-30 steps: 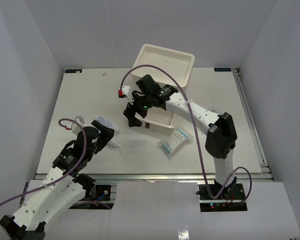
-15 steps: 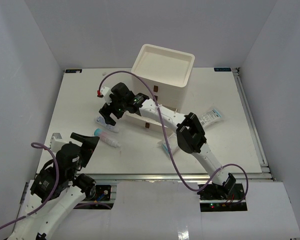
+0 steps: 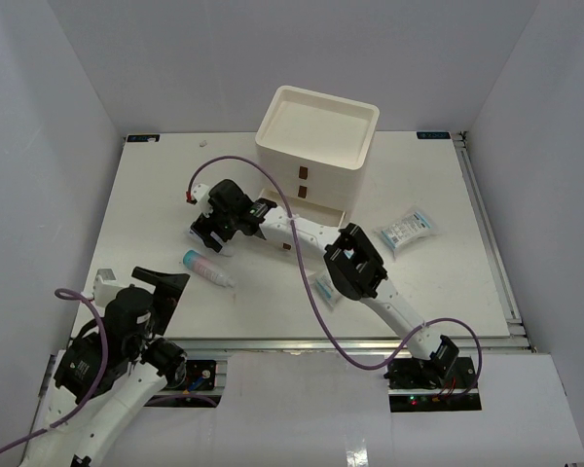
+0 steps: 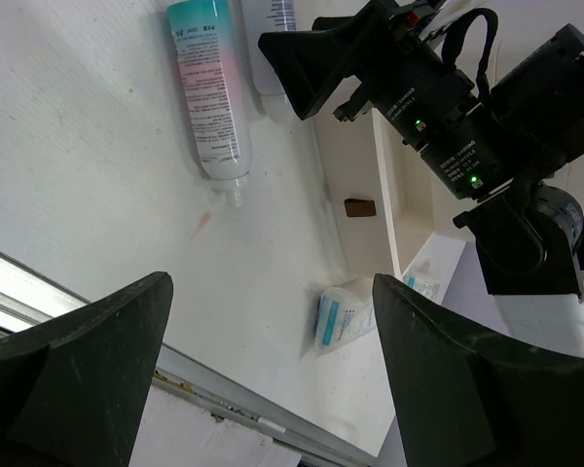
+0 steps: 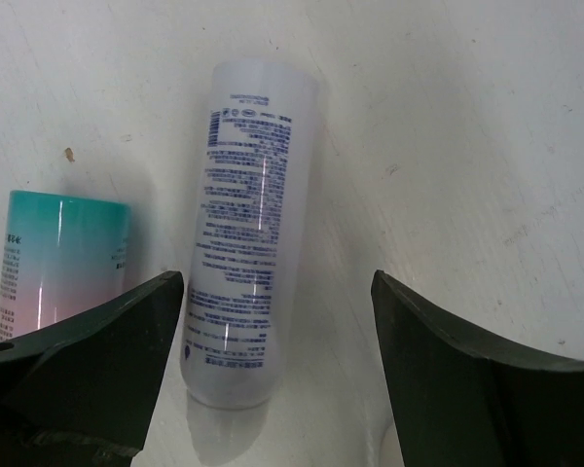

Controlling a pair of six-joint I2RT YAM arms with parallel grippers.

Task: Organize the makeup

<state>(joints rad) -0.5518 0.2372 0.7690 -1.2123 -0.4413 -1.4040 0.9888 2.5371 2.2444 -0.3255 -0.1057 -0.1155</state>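
**A:** How are the jaws of the right gripper set?

**B:** They are spread wide, one finger to each side of the white tube, which is lying flat on the table. No contact is seen, so nothing is gripped.

**A:** And the left gripper?

**B:** It is likewise spread and empty, parked at the near left edge, apart from the makeup.

**A:** Which step is judged to be in hand?

**B:** The pick-up of the white tube. A closing of the jaws across its body is called for next, then a lift and a carry toward the drawer box at the far middle.

**A:** Where is the rest of the makeup found?

**B:** A teal-capped tube is laid just beside the white one, on its near side. A packet is set out to the right. A second packet is near the front, half hidden under the right arm when seen from above.

**A:** What is given by one view and not another?

**B:** The gap between fingers and tube is shown only by the right wrist view; from above the tube is almost covered. The second packet's blue print is shown plainly by the left wrist view alone.
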